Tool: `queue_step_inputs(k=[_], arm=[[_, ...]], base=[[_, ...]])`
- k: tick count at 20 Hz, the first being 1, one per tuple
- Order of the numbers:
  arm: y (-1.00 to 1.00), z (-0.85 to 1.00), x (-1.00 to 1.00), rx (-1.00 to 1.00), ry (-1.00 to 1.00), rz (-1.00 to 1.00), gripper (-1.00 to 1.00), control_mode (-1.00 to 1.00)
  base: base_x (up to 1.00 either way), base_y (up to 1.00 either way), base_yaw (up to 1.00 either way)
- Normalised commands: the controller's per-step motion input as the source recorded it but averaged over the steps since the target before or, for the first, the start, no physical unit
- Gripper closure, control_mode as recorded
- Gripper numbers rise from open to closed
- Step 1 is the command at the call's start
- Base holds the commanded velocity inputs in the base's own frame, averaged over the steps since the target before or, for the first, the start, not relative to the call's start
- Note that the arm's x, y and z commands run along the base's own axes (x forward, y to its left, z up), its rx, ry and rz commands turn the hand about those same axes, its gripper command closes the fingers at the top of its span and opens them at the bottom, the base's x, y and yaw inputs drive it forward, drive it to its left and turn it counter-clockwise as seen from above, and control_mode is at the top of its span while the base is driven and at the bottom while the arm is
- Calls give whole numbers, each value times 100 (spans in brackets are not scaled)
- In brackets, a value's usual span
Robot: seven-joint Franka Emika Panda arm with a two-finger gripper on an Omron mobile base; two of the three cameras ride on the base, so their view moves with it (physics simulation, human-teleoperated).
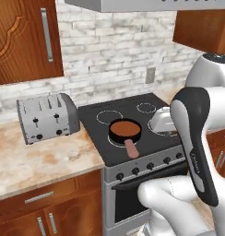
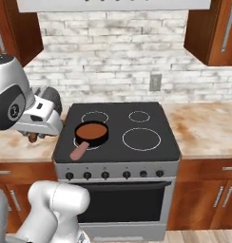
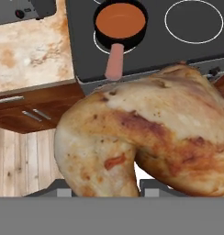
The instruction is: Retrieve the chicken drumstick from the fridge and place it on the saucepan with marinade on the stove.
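In the hand view, the chicken drumstick takes up most of the lower picture, golden-brown and mottled, its bulk sitting right over the two dark fingertips at the bottom edge. The gripper is clamped on the meat, with one tip at about 7 o'clock and the other near 5 o'clock. Beyond the drumstick, at 12 o'clock, lies the stove, its black glass carrying a white burner ring at 1 o'clock. The saucepan with marinade rests on the ring at 11 o'clock, reddish-brown sauce inside, its pinkish handle pointing down toward the stove's front edge. The drumstick is held in the air, well apart from the pan, out in front of the stove's steel face.

In the left base view, the saucepan sits on the near left burner of the cooktop, handle toward the knobs. A silver toaster stands on the marble counter at 9 o'clock of the pan.

In the right base view, the pan is at 9 o'clock on the stove. The arm's white hand hangs just left of the stove, with a brown bit of the drumstick peeping out beneath it.
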Motion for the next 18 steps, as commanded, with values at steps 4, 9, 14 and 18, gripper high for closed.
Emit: queue_step_inputs(k=[4, 9, 14, 18], arm=[[0, 0, 0, 0, 0, 0, 100, 100], [0, 0, 0, 0, 0, 0, 100, 100], [0, 0, 0, 0, 0, 0, 100, 100], [0, 0, 0, 0, 0, 0, 100, 100]], base=[[44, -62, 40], [46, -60, 37], [29, -4, 2], [41, 11, 0]])
